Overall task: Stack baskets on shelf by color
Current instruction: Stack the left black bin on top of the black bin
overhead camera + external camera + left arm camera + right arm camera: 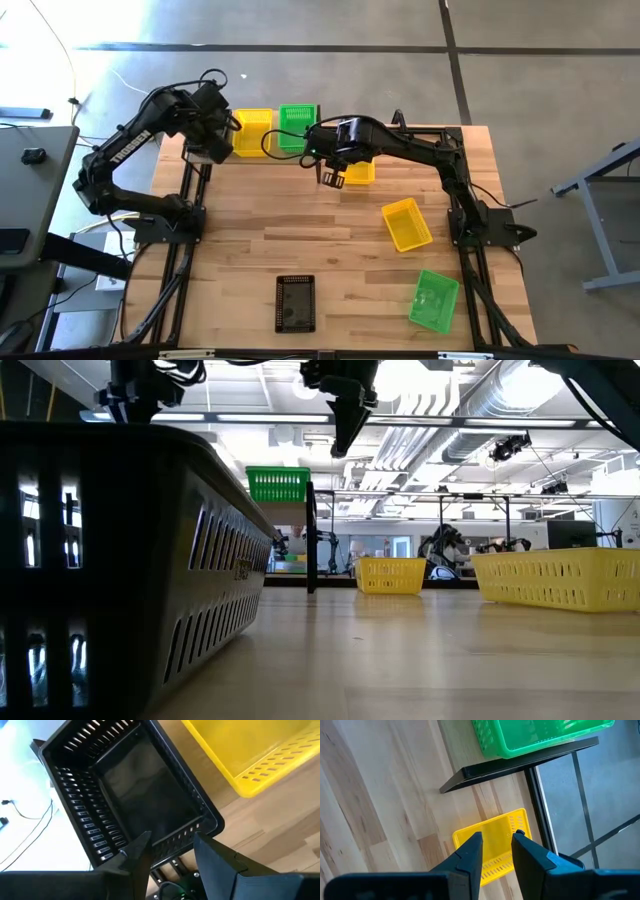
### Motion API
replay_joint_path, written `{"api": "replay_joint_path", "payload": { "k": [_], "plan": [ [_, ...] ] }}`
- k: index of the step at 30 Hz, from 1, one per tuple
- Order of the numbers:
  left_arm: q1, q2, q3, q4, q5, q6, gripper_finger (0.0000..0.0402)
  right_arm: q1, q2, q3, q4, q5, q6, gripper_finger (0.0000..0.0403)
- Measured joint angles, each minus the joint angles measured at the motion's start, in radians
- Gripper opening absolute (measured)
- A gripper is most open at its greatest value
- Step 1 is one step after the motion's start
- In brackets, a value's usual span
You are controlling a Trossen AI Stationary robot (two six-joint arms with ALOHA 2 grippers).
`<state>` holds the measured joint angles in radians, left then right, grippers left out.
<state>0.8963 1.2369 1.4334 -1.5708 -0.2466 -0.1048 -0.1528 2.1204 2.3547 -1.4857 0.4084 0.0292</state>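
Plank tabletop [250,240], shelf [520,762] at twelve o'clock: my left gripper [170,851], parted, sits over the black basket [135,795]; right gripper [496,847], slightly parted, empty, hovers above the yellow basket [492,840]. Next: descend, pinch its rim.

Table centre [300,225] open; 2 baskets [407,223] crowd its near-right.

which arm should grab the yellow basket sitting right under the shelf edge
Right. The right gripper hangs open directly above that yellow basket beside the shelf; the left gripper is over the black basket at the shelf's far end.
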Motion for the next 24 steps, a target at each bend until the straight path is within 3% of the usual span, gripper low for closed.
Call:
{"api": "replay_joint_path", "payload": {
  "k": [24],
  "plan": [
    [0.0, 0.058, 0.0, 0.0, 0.019, -0.12, 0.0135, 0.0, 0.0, 0.0, 0.0, 0.0, 0.018, 0.009]
  ]
}}
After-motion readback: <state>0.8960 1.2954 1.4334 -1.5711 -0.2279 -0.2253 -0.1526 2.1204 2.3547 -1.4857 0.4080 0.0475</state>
